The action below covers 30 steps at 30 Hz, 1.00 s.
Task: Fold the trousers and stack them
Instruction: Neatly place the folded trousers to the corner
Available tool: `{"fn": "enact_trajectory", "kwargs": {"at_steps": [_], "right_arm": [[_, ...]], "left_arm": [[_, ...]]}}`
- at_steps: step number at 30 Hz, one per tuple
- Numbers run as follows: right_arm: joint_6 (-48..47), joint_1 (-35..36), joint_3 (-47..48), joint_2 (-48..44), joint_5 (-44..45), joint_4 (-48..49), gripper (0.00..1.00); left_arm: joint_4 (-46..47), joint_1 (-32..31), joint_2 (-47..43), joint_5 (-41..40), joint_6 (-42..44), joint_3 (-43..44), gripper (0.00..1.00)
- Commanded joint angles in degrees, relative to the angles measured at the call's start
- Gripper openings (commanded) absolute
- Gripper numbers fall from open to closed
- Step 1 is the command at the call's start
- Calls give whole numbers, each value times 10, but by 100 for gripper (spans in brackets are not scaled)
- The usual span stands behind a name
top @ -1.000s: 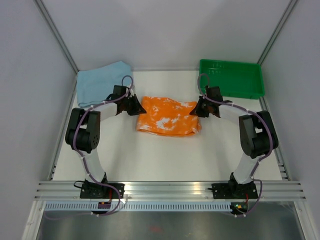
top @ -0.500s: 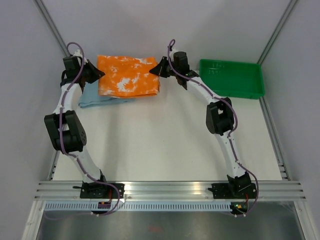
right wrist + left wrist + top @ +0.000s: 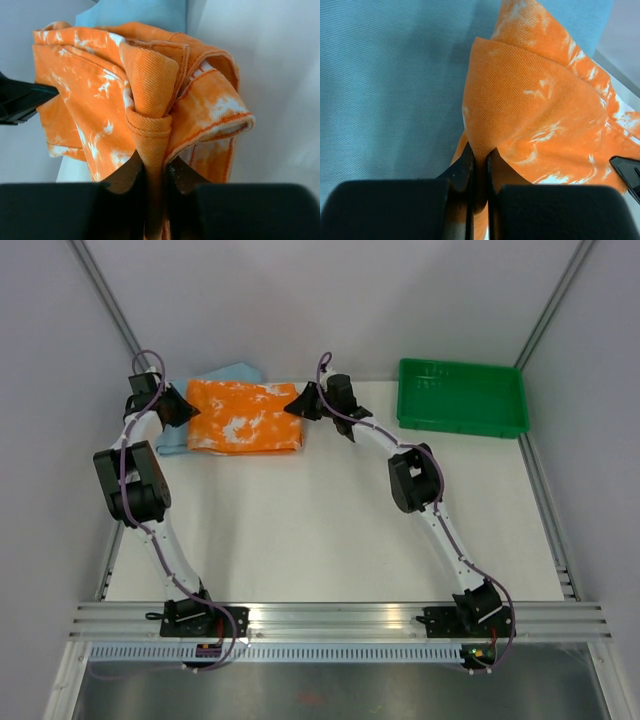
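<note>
Top view: both arms reach to the far left corner. Left gripper (image 3: 172, 405) and right gripper (image 3: 300, 403) flank the trousers (image 3: 245, 417), one folded bundle lying on one blue cloth (image 3: 235, 373). One green tray (image 3: 462, 397) sits far right. White table (image 3: 330, 530), grey walls (image 3: 300, 300).

Left wrist: jaws almost closed, pinching a trousers corner over the cloth.

Right wrist: jaws narrowly parted, gripping a bunched trousers fold.

Folded orange trousers (image 3: 245, 417), white blotches, far table at 11 o'clock, both ends pinched in my jaws.
</note>
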Motion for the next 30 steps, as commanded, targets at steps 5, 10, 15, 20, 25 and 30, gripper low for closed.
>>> {"fn": "enact_trajectory", "kwargs": {"at_steps": [5,10,15,20,25,30], "right_arm": [[-41,-6,10,-44,-47,7,94],[-77,-7,-49,-111,-81,-10,98],[-98,-9,-133,-177,-76,-24,98],[-110,-9,-192,-202,-72,-36,98],[-102,-8,-214,-201,-88,-42,98],[-105,-7,-261,-218,-107,-62,98]], "left_arm": [[107,76,33,-14,-2,62,2],[150,77,60,-4,-6,83,2],[158,89,82,49,-49,132,2],[148,110,91,85,-59,187,2],[101,124,101,61,-16,225,2],[89,127,105,45,-5,236,2]]}}
